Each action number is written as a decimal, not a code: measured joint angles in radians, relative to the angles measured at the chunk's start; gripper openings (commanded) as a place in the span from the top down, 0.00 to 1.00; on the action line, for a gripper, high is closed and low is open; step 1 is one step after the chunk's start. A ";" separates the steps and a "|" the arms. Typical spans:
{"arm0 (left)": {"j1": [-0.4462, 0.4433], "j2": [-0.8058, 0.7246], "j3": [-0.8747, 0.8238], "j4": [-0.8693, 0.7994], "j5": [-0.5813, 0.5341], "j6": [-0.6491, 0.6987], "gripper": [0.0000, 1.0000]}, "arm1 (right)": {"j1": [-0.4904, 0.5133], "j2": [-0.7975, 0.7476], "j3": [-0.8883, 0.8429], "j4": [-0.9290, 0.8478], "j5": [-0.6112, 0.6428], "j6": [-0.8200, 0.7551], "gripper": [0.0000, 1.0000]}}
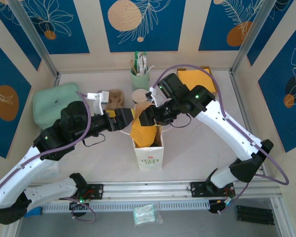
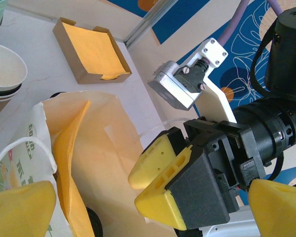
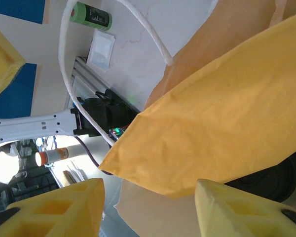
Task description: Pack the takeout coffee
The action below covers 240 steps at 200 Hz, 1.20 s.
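Note:
A white paper bag (image 1: 149, 154) stands open at the table's middle, and a yellow napkin (image 1: 144, 129) sticks up out of it. Of the takeout coffee, just a dark curved edge of its black lid (image 2: 93, 223) peeks out deep in the bag behind the napkin. My left gripper (image 1: 127, 120) is open at the bag's left rim, its yellow fingers (image 2: 20, 207) spread wide. My right gripper (image 1: 145, 118) is open over the bag's mouth. The napkin's lower corner (image 3: 187, 182) hangs between its fingers (image 3: 59, 210), and I cannot tell whether they touch it.
Lidless nested paper cups (image 1: 139, 95) stand just behind the bag. A green holder with utensils (image 1: 139, 75) is at the back, and a cardboard tray of yellow napkins (image 1: 195, 79) at the back right. A pale green pouch (image 1: 54, 101) lies on the left.

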<state>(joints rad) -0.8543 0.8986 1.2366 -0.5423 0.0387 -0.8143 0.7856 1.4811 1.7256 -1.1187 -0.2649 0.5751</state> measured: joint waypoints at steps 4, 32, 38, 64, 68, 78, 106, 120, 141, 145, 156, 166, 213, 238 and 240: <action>0.000 0.000 0.000 0.000 0.000 0.000 0.00 | 0.000 0.000 0.000 0.000 0.000 0.000 0.46; 0.000 0.001 0.000 0.000 -0.008 0.001 0.01 | 0.001 0.000 0.000 0.000 0.004 0.000 0.46; 0.000 0.002 0.000 0.000 -0.011 0.001 0.01 | 0.001 0.000 0.000 0.000 0.004 0.000 0.46; 0.000 0.004 0.000 0.000 -0.017 0.003 0.01 | 0.001 0.000 0.000 0.000 0.004 0.001 0.45; 0.000 0.006 0.000 0.000 -0.018 0.003 0.01 | 0.001 0.000 0.000 0.000 0.004 0.001 0.45; 0.000 0.008 0.000 -0.001 -0.019 0.004 0.01 | 0.001 0.000 0.000 0.001 0.004 0.001 0.45; 0.000 0.014 0.000 -0.003 -0.024 0.004 0.01 | 0.004 0.000 0.000 0.005 0.003 0.001 0.45; 0.000 0.014 0.000 -0.008 -0.026 0.008 0.01 | 0.006 0.000 0.000 0.005 0.003 0.001 0.45; 0.000 0.015 0.000 -0.022 -0.041 0.012 0.01 | 0.007 0.000 0.000 0.009 0.003 0.005 0.44; 0.000 0.015 0.000 -0.025 -0.044 0.016 0.00 | 0.007 0.000 0.000 0.010 0.003 0.005 0.44; 0.000 0.016 0.001 -0.032 -0.056 0.026 0.00 | 0.007 -0.002 0.001 0.012 0.003 0.009 0.42; 0.000 0.021 0.007 -0.046 -0.068 0.036 0.01 | 0.007 -0.004 0.002 0.014 0.003 0.012 0.41; 0.006 0.060 0.073 -0.099 -0.128 0.101 0.01 | 0.007 -0.034 0.055 0.024 0.004 0.023 0.32; 0.027 0.086 0.130 -0.125 -0.154 0.144 0.01 | 0.005 -0.053 0.090 0.030 0.004 0.026 0.25; 0.029 0.088 0.135 -0.127 -0.155 0.147 0.01 | 0.005 -0.054 0.094 0.029 0.004 0.024 0.24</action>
<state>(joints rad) -0.8253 0.9867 1.3720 -0.6693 -0.1165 -0.6670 0.7902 1.4273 1.8194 -1.0893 -0.2611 0.5991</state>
